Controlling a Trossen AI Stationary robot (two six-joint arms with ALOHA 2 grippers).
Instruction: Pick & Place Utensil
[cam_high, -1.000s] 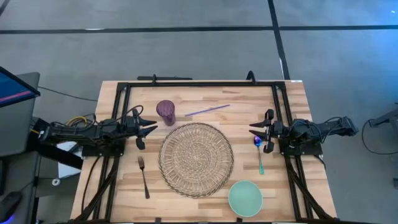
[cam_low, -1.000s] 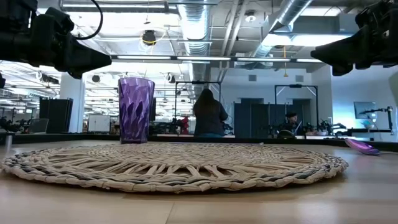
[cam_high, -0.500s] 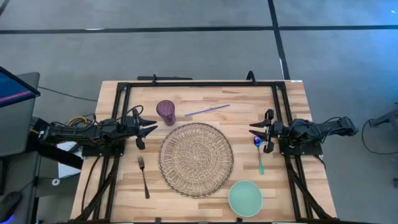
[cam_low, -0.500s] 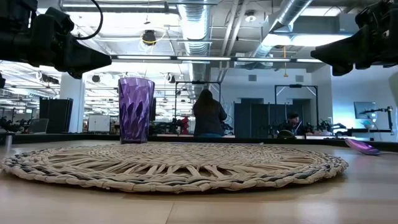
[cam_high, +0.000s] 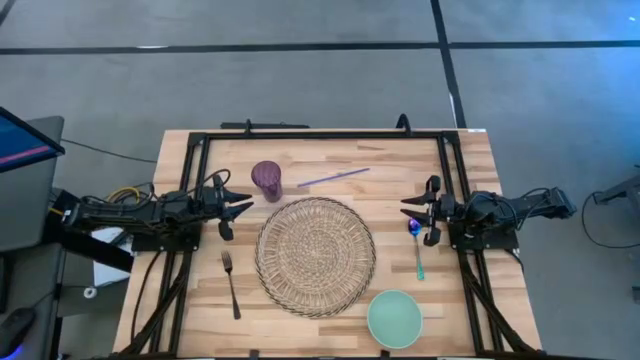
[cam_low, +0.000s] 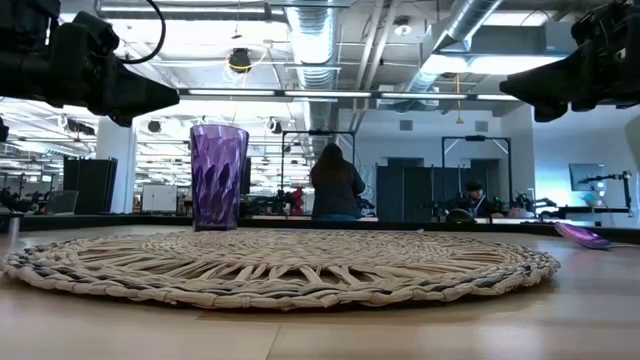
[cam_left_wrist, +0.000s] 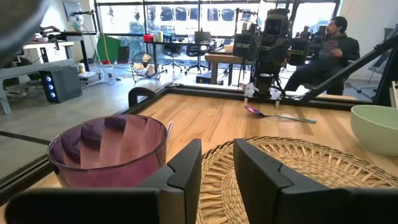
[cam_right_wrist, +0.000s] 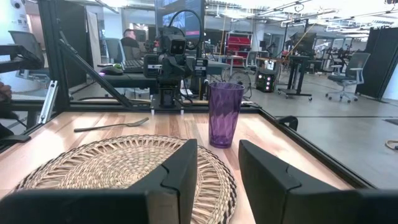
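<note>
A dark fork (cam_high: 231, 284) lies flat on the wood left of the round woven placemat (cam_high: 315, 256). A spoon with a purple bowl and teal handle (cam_high: 417, 250) lies right of the mat. A purple straw (cam_high: 333, 177) lies near the far edge, beside an upright purple cup (cam_high: 266, 180). A pale green bowl (cam_high: 394, 318) stands near the near edge. My left gripper (cam_high: 247, 206) hovers open at the mat's left, above the table. My right gripper (cam_high: 406, 209) hovers open at the mat's right, close to the spoon's bowl end.
A black metal frame (cam_high: 320, 133) runs around the table's far, left and right sides. Bare wood shows between the mat and the far rail. People sit and stand in the room beyond the table (cam_low: 337, 185).
</note>
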